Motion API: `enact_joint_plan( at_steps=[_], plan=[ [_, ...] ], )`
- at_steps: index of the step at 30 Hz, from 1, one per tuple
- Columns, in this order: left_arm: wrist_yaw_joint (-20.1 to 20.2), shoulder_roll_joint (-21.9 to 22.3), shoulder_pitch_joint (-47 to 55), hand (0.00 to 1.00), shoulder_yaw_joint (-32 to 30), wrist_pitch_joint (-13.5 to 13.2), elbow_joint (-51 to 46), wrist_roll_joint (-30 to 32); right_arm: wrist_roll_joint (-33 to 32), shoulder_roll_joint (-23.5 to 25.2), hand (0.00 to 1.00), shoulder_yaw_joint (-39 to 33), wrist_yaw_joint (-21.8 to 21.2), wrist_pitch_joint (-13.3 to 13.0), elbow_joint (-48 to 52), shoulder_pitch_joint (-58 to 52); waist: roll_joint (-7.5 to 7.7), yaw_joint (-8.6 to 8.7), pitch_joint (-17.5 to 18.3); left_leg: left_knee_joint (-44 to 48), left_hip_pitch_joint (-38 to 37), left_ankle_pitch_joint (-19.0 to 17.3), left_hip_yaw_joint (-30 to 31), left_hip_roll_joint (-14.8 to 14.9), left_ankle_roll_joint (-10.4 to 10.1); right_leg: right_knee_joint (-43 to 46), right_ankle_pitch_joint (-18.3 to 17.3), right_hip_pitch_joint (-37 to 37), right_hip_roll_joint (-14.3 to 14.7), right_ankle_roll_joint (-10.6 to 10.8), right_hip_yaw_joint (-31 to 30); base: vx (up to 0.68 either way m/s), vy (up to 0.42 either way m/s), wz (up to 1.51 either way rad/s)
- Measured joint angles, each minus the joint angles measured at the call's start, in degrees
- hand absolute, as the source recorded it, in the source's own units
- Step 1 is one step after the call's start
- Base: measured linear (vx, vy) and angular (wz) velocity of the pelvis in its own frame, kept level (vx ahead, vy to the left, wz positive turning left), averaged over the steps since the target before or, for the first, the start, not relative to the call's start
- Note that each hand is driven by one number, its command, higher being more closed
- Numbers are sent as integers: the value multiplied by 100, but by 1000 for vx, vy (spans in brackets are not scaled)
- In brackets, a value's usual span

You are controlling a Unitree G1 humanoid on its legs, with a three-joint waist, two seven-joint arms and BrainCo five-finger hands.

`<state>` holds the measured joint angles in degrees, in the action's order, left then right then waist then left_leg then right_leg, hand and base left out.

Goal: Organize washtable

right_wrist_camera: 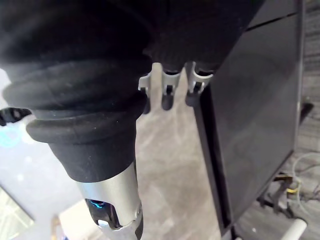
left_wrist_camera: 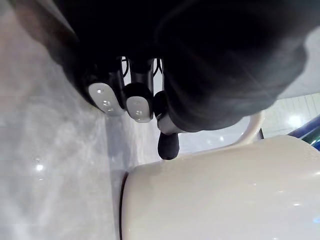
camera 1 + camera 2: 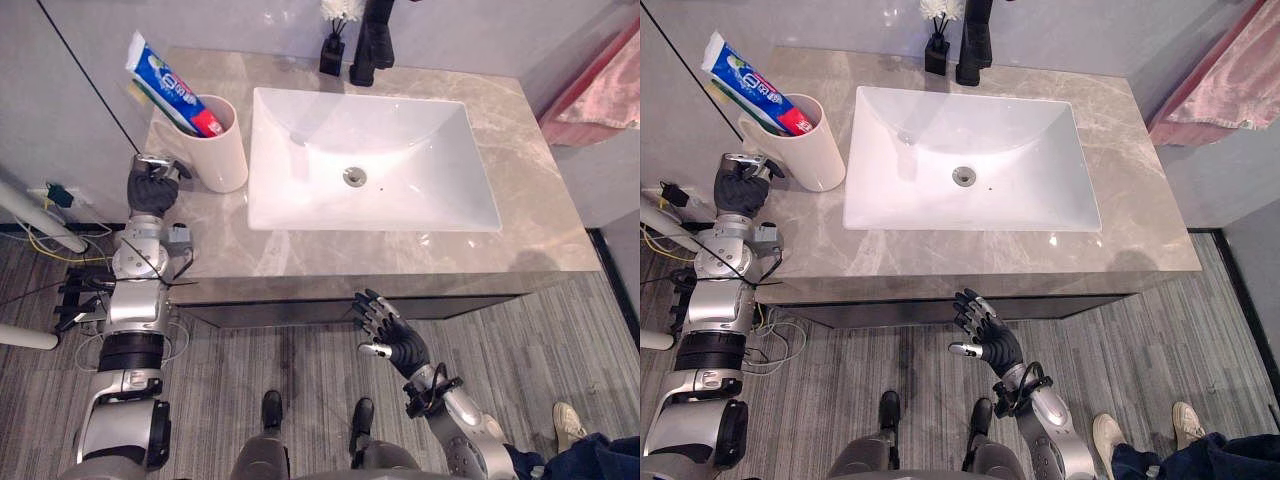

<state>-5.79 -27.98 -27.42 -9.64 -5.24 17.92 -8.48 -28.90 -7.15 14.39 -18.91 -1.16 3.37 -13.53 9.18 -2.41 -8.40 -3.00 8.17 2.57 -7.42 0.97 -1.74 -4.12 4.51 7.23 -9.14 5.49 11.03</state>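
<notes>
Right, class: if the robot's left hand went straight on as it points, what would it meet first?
Probably the handle of the white mug, just ahead of the left hand; depth is unclear.

The washtable top (image 3: pixel 540 215) is grey-beige stone with pale marbled veining. The basin (image 3: pixel 400 200) set in it is plain glossy white, with a silver drain (image 3: pixel 354 177). The mug (image 3: pixel 225 150) is cream-white, and the toothpaste tube (image 3: pixel 165 85) in it is blue and white with a red end. The tap (image 3: pixel 373 45) and the small bottle (image 3: pixel 332 52) beside it are black. The towel (image 3: pixel 610 90) is pink. The floor (image 3: pixel 300 360) is grey with fine plank streaks. The left hand (image 3: pixel 152 190) and the right hand (image 3: pixel 405 345) are dark with silver fingers.
</notes>
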Motion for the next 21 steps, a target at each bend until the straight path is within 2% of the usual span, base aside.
enact_joint_plan(
  at_steps=[5, 8, 13, 15, 21],
  plan=[
    [147, 445, 860, 100, 57, -16, -973, -108, 4, 21, 0, 2, 1, 8, -118, 85, -23, -28, 11, 19, -75, 5, 150, -18, 6, 26, -21, -122, -9, 18, 177, -12, 9, 14],
    [265, 639, 1131, 100, 97, -23, -1149, -108, 11, 59, 0, -26, 1, 10, -148, 96, -59, -40, 36, -11, -173, 5, 224, -21, 6, 125, -103, -208, -19, -26, 282, -22, 16, 16],
    [477, 840, 1478, 100, 299, 11, -1156, -209, 20, -5, 0, -31, -1, 38, -221, 187, -348, -17, 223, -75, -216, 53, 309, -102, 68, 290, -219, -200, -113, -2, 373, -12, 30, 10],
    [537, 929, 1521, 100, 342, 37, -1157, -210, 22, -16, 0, -29, 0, 43, -238, 179, -415, -17, 267, -107, -228, 76, 328, -119, 78, 287, -217, -207, -132, 1, 392, 0, 36, 6],
    [579, 926, 1506, 100, 809, 38, -1156, -203, 29, -12, 0, 10, -3, 50, -262, 185, -409, 3, 364, -94, -226, 76, 350, -119, 76, 227, -199, -251, -131, 30, 420, -1, 7, 3]
  ],
)
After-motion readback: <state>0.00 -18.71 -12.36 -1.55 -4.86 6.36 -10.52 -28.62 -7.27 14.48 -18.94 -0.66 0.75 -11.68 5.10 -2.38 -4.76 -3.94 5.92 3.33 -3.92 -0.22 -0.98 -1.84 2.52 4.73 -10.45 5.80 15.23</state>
